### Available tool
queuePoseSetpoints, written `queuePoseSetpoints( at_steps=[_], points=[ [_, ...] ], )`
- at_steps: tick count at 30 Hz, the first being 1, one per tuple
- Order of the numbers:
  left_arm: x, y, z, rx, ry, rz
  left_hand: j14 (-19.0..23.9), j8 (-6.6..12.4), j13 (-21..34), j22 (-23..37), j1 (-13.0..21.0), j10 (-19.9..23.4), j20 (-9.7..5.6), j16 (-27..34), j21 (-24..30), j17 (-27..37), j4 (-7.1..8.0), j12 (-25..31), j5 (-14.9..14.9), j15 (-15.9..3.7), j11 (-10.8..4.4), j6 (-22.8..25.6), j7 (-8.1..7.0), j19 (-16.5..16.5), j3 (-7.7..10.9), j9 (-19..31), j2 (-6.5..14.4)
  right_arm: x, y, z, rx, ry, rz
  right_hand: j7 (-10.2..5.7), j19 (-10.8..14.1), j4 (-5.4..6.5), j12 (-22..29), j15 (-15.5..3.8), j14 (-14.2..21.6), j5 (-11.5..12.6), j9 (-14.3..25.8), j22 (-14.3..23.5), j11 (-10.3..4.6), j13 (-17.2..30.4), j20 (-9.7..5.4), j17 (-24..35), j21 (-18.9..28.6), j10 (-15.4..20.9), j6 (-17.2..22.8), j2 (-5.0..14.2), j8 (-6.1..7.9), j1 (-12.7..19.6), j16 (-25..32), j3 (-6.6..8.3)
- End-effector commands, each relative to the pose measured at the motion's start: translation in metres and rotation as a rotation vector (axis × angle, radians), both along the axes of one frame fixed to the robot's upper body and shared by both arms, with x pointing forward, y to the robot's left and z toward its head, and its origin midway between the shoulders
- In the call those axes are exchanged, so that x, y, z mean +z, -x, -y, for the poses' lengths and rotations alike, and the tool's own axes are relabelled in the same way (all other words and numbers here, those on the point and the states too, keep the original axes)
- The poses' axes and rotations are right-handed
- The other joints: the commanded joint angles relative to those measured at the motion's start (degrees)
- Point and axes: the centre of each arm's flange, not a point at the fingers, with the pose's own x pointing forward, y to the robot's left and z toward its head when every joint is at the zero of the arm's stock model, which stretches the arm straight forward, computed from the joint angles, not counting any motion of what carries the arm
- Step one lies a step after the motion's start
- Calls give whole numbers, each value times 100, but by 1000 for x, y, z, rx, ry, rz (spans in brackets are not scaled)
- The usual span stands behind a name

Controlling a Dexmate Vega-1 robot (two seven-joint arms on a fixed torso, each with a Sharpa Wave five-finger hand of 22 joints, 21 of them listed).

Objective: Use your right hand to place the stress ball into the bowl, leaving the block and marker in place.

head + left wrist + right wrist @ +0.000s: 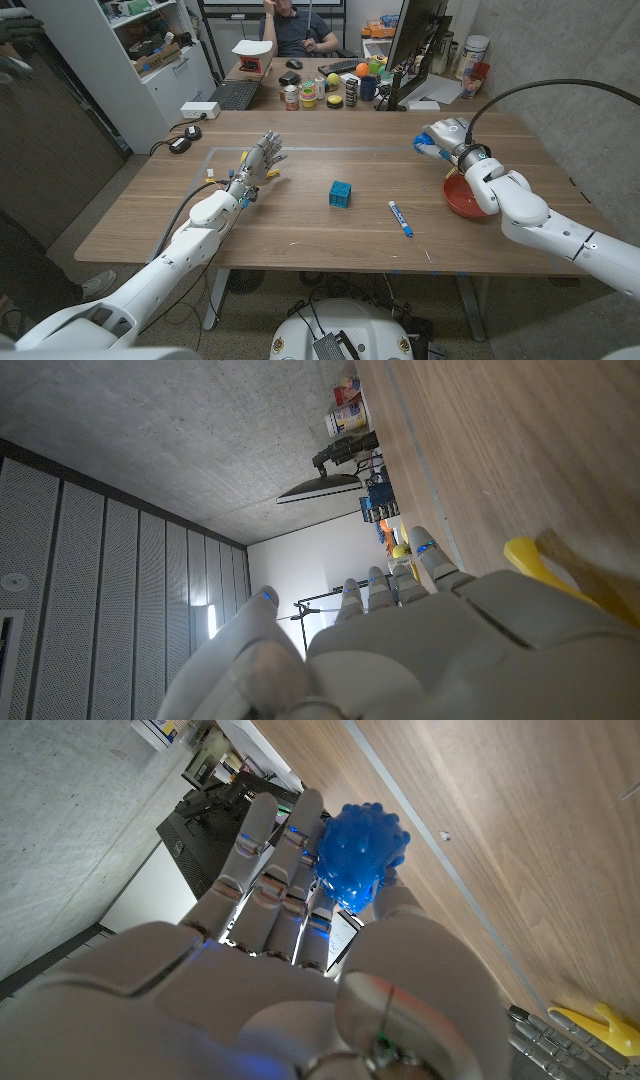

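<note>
My right hand [443,134] hovers over the far right of the table, beyond the bowl, and grips the stress ball [427,150]. In the right wrist view the bumpy blue stress ball [360,855] is pinched between thumb and fingers of my right hand [300,930]. The red bowl [460,199] stands near the right edge, partly hidden by my right forearm. A blue block [341,194] sits mid-table, with a blue and white marker [400,217] lying to its right. Left of centre, my left hand [262,158] is raised with fingers spread and holds nothing.
Behind the table a second desk [262,80] carries a keyboard, monitor [415,45], cups and small items, and a person sits beyond it. A black object [181,144] lies at the table's far left corner. A yellow object lies beside my left hand [420,630].
</note>
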Motion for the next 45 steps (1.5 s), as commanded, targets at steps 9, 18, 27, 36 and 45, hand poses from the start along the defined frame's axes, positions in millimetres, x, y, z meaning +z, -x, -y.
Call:
queuePoseSetpoints(
  at_steps=[9,18,27,36,45],
  points=[
    [-6,-5,4,-21,-3,-9,-38,27,13,27,11,-22,12,-5,-44,16,-10,27,32,-15,14,-40,-20,26,-33,21,49,-17,15,44,-147,49,-56,-51,44,100,27,-364,49,67,16,-80,-245,-15,-137,20,-40,265,78,270,45,357,-38,170],
    [-5,-7,0,-19,-3,-10,-35,28,13,27,10,-23,9,-4,-57,15,-11,27,34,-16,16,-39,-22,36,-41,21,48,-23,20,61,-196,50,-78,-55,60,104,37,-365,71,73,18,-132,-248,-20,-161,26,-52,283,97,268,62,365,-55,185],
    [-4,-11,-3,-15,-9,-16,-36,27,13,28,8,-27,9,-5,-72,15,-11,26,35,-15,15,-40,-27,37,-49,21,47,-34,27,85,-252,10,-101,-65,64,105,44,-367,82,79,21,-184,-250,-26,-174,31,-63,296,108,265,76,375,-77,199],
    [-4,-15,-4,-16,-11,-19,-39,26,13,29,7,-29,5,-7,-86,15,-12,26,37,-11,6,-42,-23,42,-56,21,48,-45,41,104,-294,-39,-116,-65,111,111,62,-370,151,84,24,-242,-240,-32,-186,43,-55,332,166,262,111,383,-79,211],
    [-2,-18,-4,-21,-15,-20,-41,26,13,29,7,-29,6,-7,-99,15,-12,26,39,-8,10,-43,-25,43,-61,21,50,-58,65,115,-288,-53,-116,-70,62,123,62,-358,160,85,26,-292,-234,-39,-155,48,-79,332,161,233,120,367,-103,203]
  ],
)
